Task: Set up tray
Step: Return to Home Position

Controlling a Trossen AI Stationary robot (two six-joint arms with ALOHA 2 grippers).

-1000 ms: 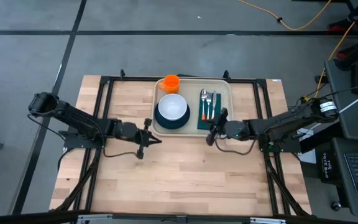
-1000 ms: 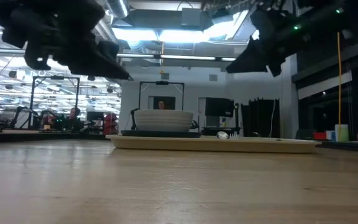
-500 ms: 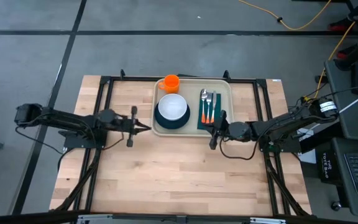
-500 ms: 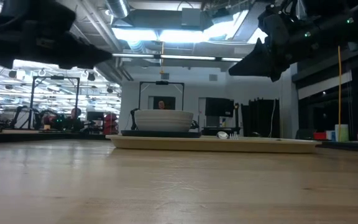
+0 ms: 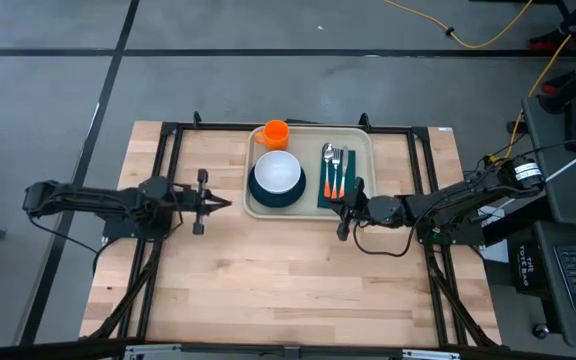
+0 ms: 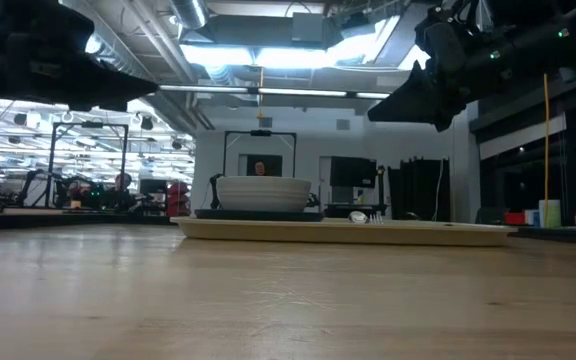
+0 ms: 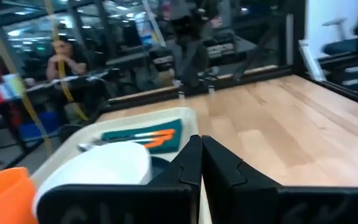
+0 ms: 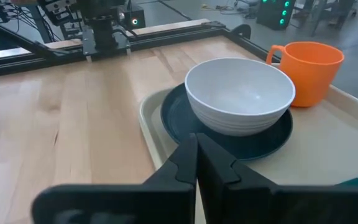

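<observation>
The desk (image 5: 298, 290) carries the tray (image 5: 364, 165) at its far middle, fully laid, so the job looks done and only the arms' retreat is left; that is where harm could come. The left arm (image 5: 118, 200) lies stretched high over the desk, its jaws pressed together and empty. They point at the tray's left rim but are apart from it, so a lurch forward and down in place of a pull-back would shove the tray. The right arm (image 5: 438, 205) is the greater worry. Its jaws, also pressed together on nothing, hang above the tray's near right corner, and the low view shows them well up off the desk. If they dip while drawing back, they could catch the rim and drag the tray askew. Then the bowl (image 5: 278, 170), sitting loose on the plate (image 5: 268, 202), might slide, and the cup (image 5: 274, 132) in the far left corner might tip. The napkin (image 5: 325, 200) lies right under those jaws; a snag there would pull it and scatter the cutlery (image 5: 335, 170) laid on it.
</observation>
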